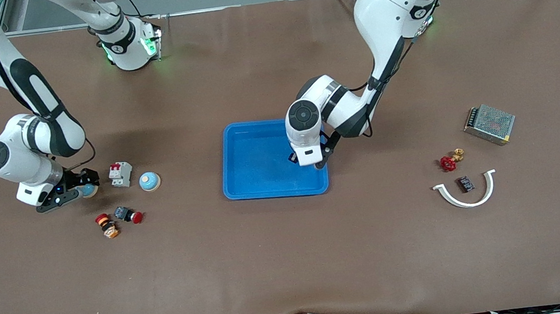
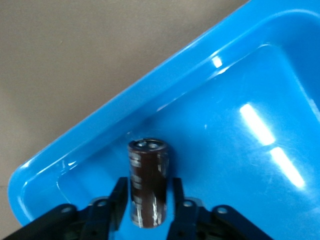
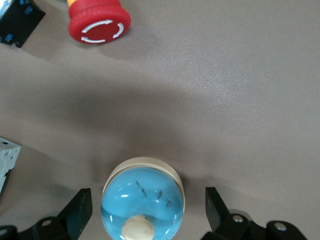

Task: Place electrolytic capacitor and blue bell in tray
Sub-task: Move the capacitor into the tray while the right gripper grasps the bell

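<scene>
Releasing the brown cylindrical electrolytic capacitor (image 2: 148, 182) into the bright blue plastic tray (image 1: 246, 181).
Left gripper (image 2: 147, 207) barely parted may topple it; right gripper (image 3: 145, 212) spread around the blue domed bell (image 3: 143, 200).

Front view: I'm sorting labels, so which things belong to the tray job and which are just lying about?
Job: tray; electrolytic capacitor, in it; blue bell, toward the right arm's end.
Lying about: second bell; breaker; red button; orange switch; red valve; power supply; white bracket; small module.
</scene>
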Controlling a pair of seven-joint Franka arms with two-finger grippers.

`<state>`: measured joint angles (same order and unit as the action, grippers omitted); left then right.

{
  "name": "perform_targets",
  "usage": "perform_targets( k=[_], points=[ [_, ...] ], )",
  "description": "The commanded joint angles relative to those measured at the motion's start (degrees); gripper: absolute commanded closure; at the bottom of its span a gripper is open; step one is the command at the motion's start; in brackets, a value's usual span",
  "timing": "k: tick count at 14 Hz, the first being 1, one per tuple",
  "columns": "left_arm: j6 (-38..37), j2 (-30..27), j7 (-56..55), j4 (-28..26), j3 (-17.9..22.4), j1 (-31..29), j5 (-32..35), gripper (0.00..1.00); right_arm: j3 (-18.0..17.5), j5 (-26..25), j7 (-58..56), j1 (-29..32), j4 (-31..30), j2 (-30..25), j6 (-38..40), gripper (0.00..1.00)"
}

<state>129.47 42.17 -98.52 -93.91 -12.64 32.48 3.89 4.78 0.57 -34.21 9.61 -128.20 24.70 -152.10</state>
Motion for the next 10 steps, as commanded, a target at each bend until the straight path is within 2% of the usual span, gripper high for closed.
perform_targets(
  k=[1, 5, 8, 10],
  points=[
    [-0.3, -0.2, -0.4, 2.1, 0.4, 0.7, -1.3, 0.00, 0.1, 0.1, -0.6, -0.1, 0.2, 0.5, -0.7, 0.00],
    [-0.6, -2.3, -2.6, 3.3, 0.9, -0.8, -1.3, 0.00, 0.1, 0.1, -0.6, -0.1, 0.4, 0.9, -0.7, 0.00],
    [-4.5, -7.0, -1.4, 3.2, 1.5, -5.9, -0.3, 0.00, 0.1, 0.1, -0.6, -0.1, 0.5, 1.0, -0.7, 0.33],
    [-7.5, -9.5, 3.9, 3.1, 1.6, -9.0, -0.3, 0.00, 0.1, 0.1, -0.6, 0.0, 0.6, 1.1, -0.7, 0.53]
  ],
)
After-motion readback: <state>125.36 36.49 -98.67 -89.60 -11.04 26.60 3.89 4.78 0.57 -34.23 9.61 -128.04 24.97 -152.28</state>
